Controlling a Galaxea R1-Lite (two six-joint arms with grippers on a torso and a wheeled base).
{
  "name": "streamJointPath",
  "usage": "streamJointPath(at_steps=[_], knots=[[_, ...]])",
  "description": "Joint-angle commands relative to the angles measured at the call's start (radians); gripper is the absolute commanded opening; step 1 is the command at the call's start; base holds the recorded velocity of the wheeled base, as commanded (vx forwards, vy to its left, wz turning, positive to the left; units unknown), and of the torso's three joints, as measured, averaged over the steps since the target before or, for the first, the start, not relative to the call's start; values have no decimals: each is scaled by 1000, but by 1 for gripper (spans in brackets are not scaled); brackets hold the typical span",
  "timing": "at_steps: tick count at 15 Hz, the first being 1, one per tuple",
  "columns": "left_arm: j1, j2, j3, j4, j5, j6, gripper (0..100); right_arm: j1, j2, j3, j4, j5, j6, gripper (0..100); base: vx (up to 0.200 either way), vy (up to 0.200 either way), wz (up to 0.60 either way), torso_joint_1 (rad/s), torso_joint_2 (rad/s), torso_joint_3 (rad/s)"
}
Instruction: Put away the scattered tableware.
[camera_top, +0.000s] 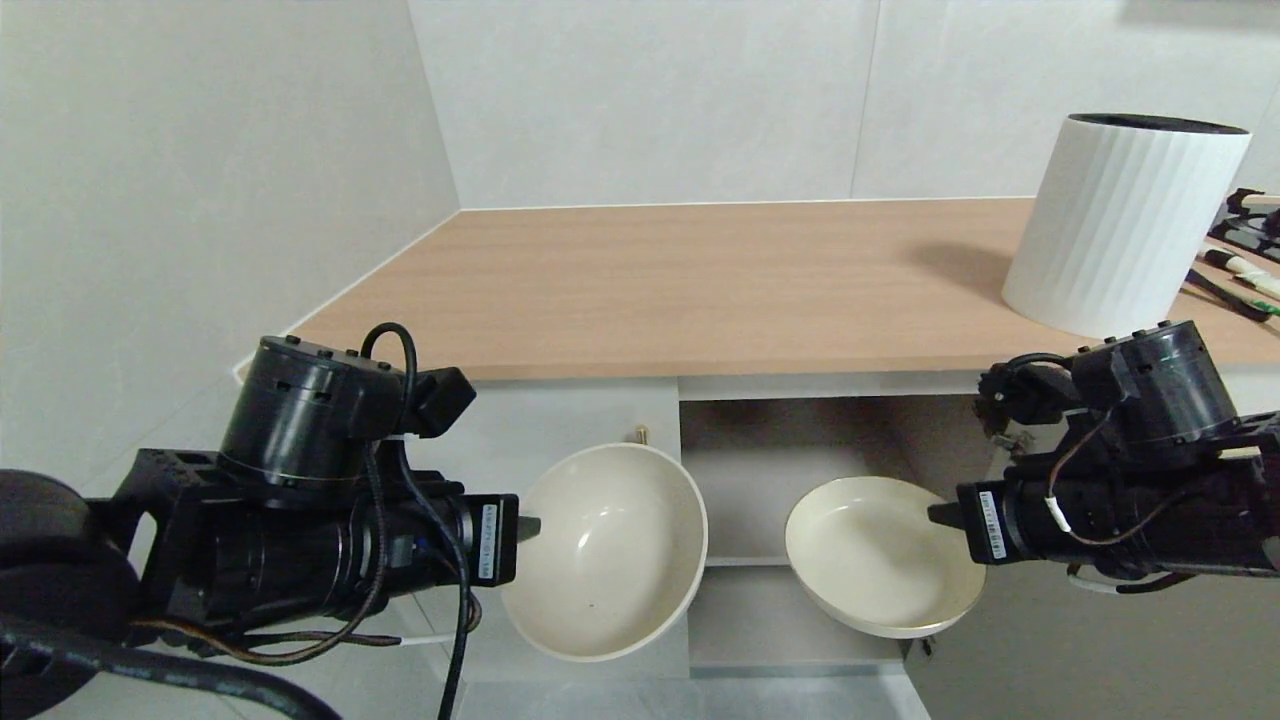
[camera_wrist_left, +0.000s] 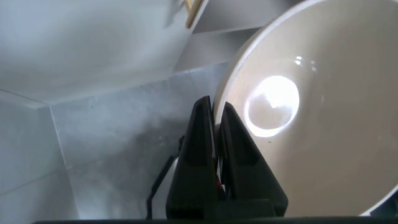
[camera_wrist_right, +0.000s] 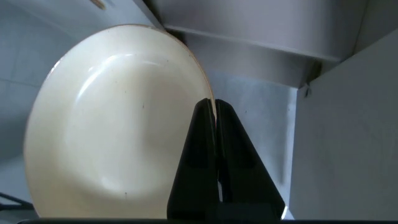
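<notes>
We see the left gripper (camera_top: 530, 525) clenched on the rim of a deep cream bowl (camera_top: 610, 550), its two black fingers (camera_wrist_left: 200, 127) pressed close together with the bowl's edge pinched between them. The bowl juts out from the fingertips toward the middle, tilted so that its opening faces up and toward us. It hangs in the air in front of the closed cabinet door (camera_top: 560, 420), just below that door's brass knob (camera_top: 641, 434). Its glazed inside carries a bright spot of glare and one tiny dark speck. The right gripper (camera_top: 935, 515) is likewise closed on tableware: it grips the rim of a shallow cream dish (camera_top: 880, 555), its fingers (camera_wrist_right: 202, 130) clamping the edge on the side nearest the arm. That dish hangs tilted in the air in front of the open cabinet compartment (camera_top: 760, 440) beneath the wooden countertop (camera_top: 680, 290), roughly level with the pale shelf (camera_top: 745, 562) inside it. The dish's inside shows smooth glaze. The two pieces hang side by side, near each other but apart, the bowl to the left of the dish. On the countertop, toward its right end, a white ribbed cylindrical container (camera_top: 1125, 225) stands upright; its top is dark and we cannot tell what is in it. Beyond it, at the right edge, lie a few utensils (camera_top: 1240, 270) too small for us to name.
</notes>
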Motion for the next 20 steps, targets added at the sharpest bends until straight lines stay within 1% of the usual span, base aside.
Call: streamJointPath(at_steps=[1,8,12,15,17,18,20], knots=[[-5,4,0,-1,0,0,0,0,8,0,0,0,0,0,0,0,0,-163,466,305],[-5,5,3,-1,0,0,0,0,22,0,0,-1,0,0,0,0,0,-119,444,312],[-8,7,3,-1,-1,1,0,0,25,0,-2,0,0,0,0,0,0,-25,105,71],[-8,7,5,-1,-1,0,0,-1,76,1,-57,0,0,0,0,0,0,0,0,0],[-8,7,5,-1,-1,0,0,-1,151,-8,-86,-3,8,0,0,0,0,0,0,0],[-8,7,5,-1,-1,0,0,-1,211,-19,-129,-9,26,0,0,0,0,0,0,0],[-9,13,5,-1,-1,0,0,-1,320,-28,-238,-43,106,0,0,0,0,0,0,0]])
